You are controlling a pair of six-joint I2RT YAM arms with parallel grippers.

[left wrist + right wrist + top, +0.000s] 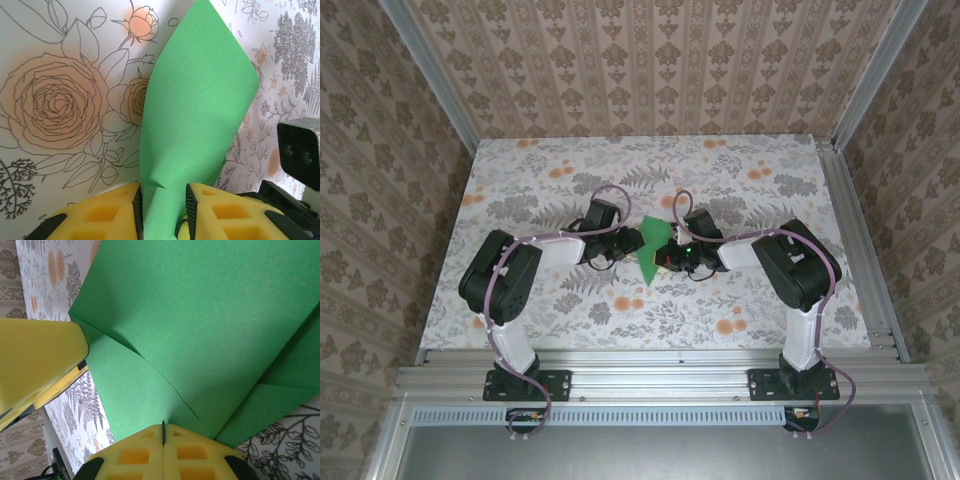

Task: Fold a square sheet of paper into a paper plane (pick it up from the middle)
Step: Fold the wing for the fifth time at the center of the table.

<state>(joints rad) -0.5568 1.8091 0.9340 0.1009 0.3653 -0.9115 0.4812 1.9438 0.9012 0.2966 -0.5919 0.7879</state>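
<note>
— Closest to me is the right pincer (163, 432), its yellow pads (135, 455) pressed tight together, and the green comes straight out of the seam between them. I'd say it is pinching the square sheet of paper (200, 315) by an edge.

— And the left pincer (163, 195)?

— Its pads stand apart, with a strip of the sheet running up through the gap. I see no bite on it. The paper is bowed in there, with one small wrinkle by the left pad.

— So where is the sheet?

— Up off the tabletop (740, 310), about the middle, between the two pincers. It stands and curls, bowed rather than flat.

— Any folds in?

— One flap lies doubled over near the right pincer, with a clean edge, and a soft bend runs across the sheet. That's all I can make out.

— Then the paper plane is a long way off?

— By my reckoning, yes. A pointed end, but no sharp centre crease, no wings. The pickup looks done, and perhaps a first fold. Pressing the creases sharp and all the rest of the folding are left.
</note>
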